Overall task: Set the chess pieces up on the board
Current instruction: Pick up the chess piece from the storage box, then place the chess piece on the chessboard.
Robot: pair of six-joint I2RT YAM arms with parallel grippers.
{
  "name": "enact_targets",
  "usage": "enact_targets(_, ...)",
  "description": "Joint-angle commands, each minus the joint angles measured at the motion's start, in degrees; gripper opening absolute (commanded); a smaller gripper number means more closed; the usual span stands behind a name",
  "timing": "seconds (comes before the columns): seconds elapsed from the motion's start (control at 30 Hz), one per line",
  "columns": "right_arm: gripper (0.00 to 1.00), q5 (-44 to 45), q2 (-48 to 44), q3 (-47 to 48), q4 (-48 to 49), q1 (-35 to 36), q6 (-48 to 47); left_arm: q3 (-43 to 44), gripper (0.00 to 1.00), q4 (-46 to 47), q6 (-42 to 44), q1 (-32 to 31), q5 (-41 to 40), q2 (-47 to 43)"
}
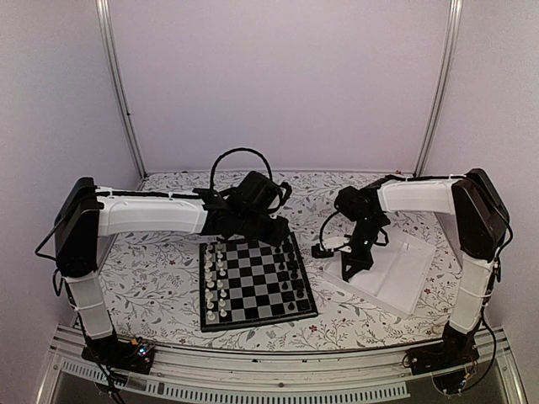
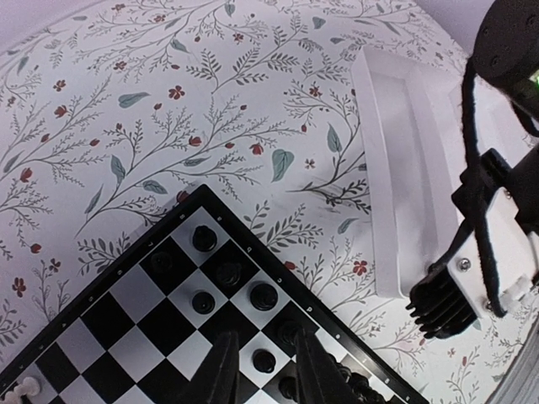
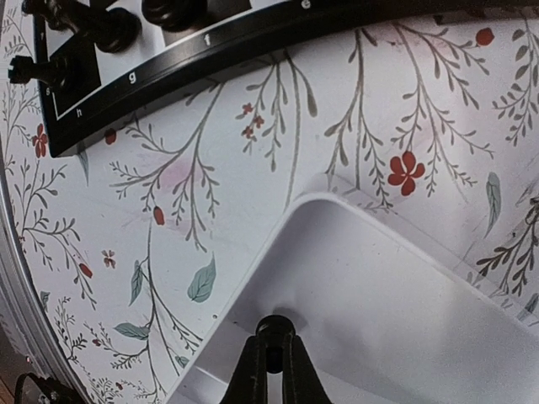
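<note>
Here, a black piece (image 3: 274,326) is pinched over the tray (image 3: 404,286).
The small round-topped piece sits between the tips of the right gripper (image 3: 269,343), whose fingers are pressed together on it, above the near corner of the white tray, just right of the board (image 1: 253,290). More black pieces (image 1: 290,282) stand in the rows along the board's right side and white pieces (image 1: 215,282) along its left. The left gripper (image 2: 265,370) hangs over the board's far right corner with its fingers (image 2: 226,370) spread, a black piece showing on a square in the gap below them, untouched. Board and tray lie side by side, apart, on a flowered cloth (image 1: 168,269).
</note>
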Motion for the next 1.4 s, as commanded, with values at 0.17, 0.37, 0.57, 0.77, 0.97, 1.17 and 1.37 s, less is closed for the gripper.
enact_targets(0.17,0.00,1.46,-3.92,7.98,-4.64,0.59,0.72,-0.98,0.26,0.59,0.36,0.90,-0.80,-0.93)
enact_targets(0.37,0.00,3.40,-3.85,12.57,-5.72,2.36,2.46,-4.62,0.27,0.22,0.19,1.55,-5.26,-5.18)
enact_targets(0.57,0.00,4.11,-1.36,19.73,-6.41,6.88,3.81,-11.25,0.27,0.15,-1.35,3.44,-9.56,-13.26)
enact_targets(0.77,0.00,4.95,5.26,28.82,-6.46,11.20,5.37,-18.55,0.28,0.05,-3.24,5.33,-12.43,-21.34)
enact_targets(0.97,0.00,5.28,14.34,39.90,-7.74,13.67,6.33,-23.10,0.29,0.92,-4.35,6.18,-12.87,-26.83)
enact_targets(1.17,0.00,5.22,21.28,45.30,-7.42,14.29,7.55,-24.88,0.29,0.54,-4.25,6.29,-12.79,-29.30)
enact_targets(1.37,0.00,4.46,23.97,47.42,-7.15,14.91,8.52,-26.32,0.29,1.10,-3.39,6.56,-13.04,-30.38)
